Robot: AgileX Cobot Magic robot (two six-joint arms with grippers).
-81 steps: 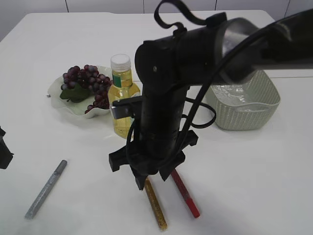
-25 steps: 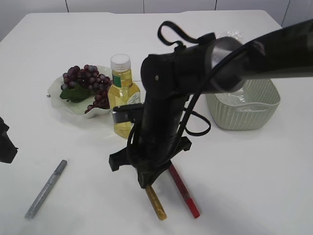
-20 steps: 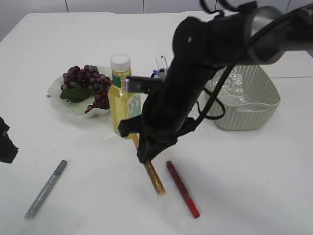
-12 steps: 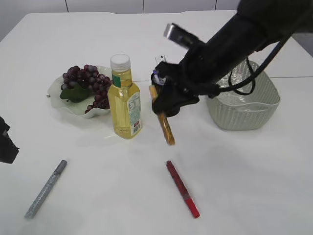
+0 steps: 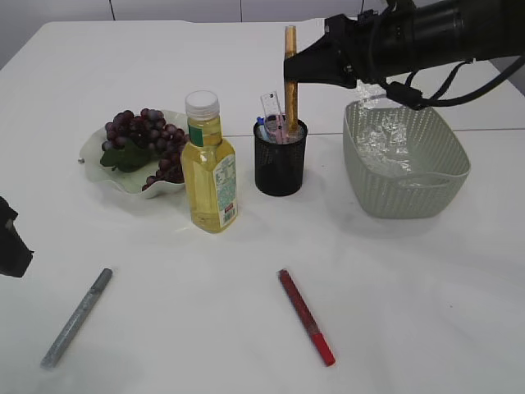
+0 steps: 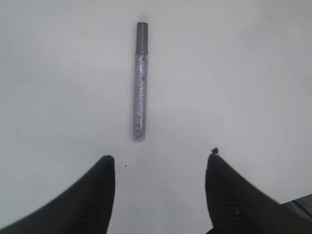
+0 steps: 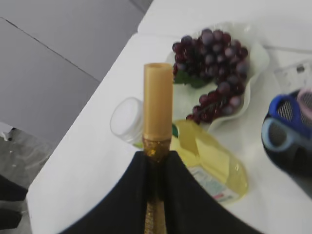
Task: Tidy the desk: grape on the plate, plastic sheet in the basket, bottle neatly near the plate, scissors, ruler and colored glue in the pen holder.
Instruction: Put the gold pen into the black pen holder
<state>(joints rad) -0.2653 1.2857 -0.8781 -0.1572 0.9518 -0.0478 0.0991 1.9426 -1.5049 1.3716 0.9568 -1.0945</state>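
Observation:
My right gripper [image 5: 297, 69] is shut on a gold glitter glue [image 5: 289, 57], held upright with its lower end in the black mesh pen holder [image 5: 279, 168]; the wrist view shows it between the jaws [image 7: 157, 155]. Blue-handled scissors [image 7: 285, 129] and a clear ruler [image 5: 271, 107] stand in the holder. A silver glitter glue [image 5: 77, 317] lies front left, also below my open left gripper [image 6: 158, 163] in the wrist view [image 6: 140, 83]. A red glitter glue [image 5: 305, 316] lies front centre. Grapes [image 5: 146, 139] rest on the white plate [image 5: 95, 149]. The oil bottle [image 5: 208, 164] stands beside the plate.
A green-grey basket [image 5: 406, 176] with the clear plastic sheet [image 5: 385, 152] inside stands at the right. My left arm [image 5: 10, 246] is at the left edge of the exterior view. The table's far edge runs behind the holder.
My right gripper lifted the gold glitter glue from the front of the table, carried it back and right, and turned it upright over the pen holder. The left arm stayed put.

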